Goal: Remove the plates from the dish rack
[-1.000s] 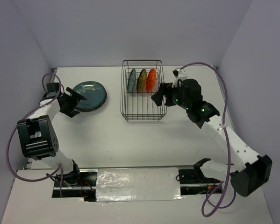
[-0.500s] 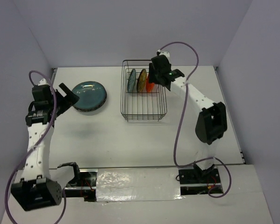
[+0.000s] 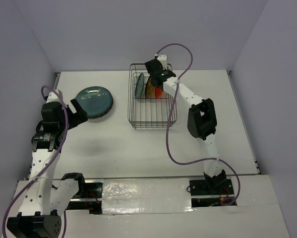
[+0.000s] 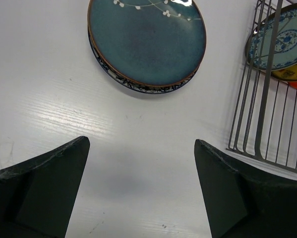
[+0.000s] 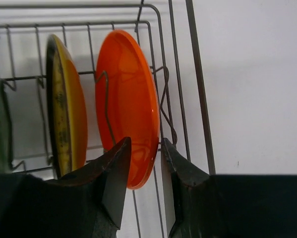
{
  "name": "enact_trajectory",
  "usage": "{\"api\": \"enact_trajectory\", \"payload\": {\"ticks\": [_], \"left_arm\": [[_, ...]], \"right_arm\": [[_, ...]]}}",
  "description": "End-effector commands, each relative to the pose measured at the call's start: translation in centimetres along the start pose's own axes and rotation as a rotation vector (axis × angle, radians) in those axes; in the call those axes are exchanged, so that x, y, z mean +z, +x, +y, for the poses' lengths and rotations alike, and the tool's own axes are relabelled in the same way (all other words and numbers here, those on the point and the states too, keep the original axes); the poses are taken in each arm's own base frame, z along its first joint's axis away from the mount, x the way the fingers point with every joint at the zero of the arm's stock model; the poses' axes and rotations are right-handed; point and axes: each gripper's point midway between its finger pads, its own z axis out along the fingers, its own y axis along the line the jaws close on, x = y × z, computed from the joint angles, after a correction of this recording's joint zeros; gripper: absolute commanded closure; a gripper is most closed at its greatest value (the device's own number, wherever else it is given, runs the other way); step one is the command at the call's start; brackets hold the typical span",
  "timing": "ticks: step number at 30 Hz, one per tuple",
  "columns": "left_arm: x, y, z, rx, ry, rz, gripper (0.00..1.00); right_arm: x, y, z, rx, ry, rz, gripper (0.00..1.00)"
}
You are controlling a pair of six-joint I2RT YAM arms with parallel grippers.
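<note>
The dish rack holds three upright plates: a white-and-blue floral one, an orange-rimmed patterned one and a plain orange one. My right gripper reaches into the rack. Its jaws stand narrowly on either side of the orange plate's lower rim, and a thin gap shows at the right finger. A dark teal plate lies on the table, stacked on another with a blue patterned rim. My left gripper hovers wide open near that stack, holding nothing.
The rack's near half holds only bare wires and prongs. White walls close in the table at the back and sides. The orange-rimmed plate stands just left of the orange one.
My right arm has swung in over the rack, and its jaws have narrowed around the orange plate's rim. My left arm has drawn back from the teal plate, still open.
</note>
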Motion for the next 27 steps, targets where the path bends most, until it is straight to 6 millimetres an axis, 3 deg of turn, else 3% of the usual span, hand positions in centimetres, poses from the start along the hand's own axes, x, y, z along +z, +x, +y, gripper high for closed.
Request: {"api": "enact_trajectory", "payload": {"ticks": [1, 7, 13, 27], "left_arm": [[0.1, -0.7, -0.3, 0.035, 0.013, -0.023, 0.01], [-0.1, -0.7, -0.6, 0.037, 0.034, -0.029, 0.00], [-0.2, -0.7, -0.8, 0.042, 0.043, -0.029, 0.00], [-0.3, -0.7, -0.7, 0.040, 0.038, -0.033, 0.00]], "right_arm": [[-0.1, -0.5, -0.5, -0.034, 0.096, -0.038, 0.62], [0.1, -0.8, -1.1, -0.068, 0.166, -0.061, 0.65], [0.1, -0.6, -1.4, -0.082, 0.203, -0.065, 0.79], [-2.5, -3.6, -2.0, -0.023, 0.242, -0.134, 0.95]]}}
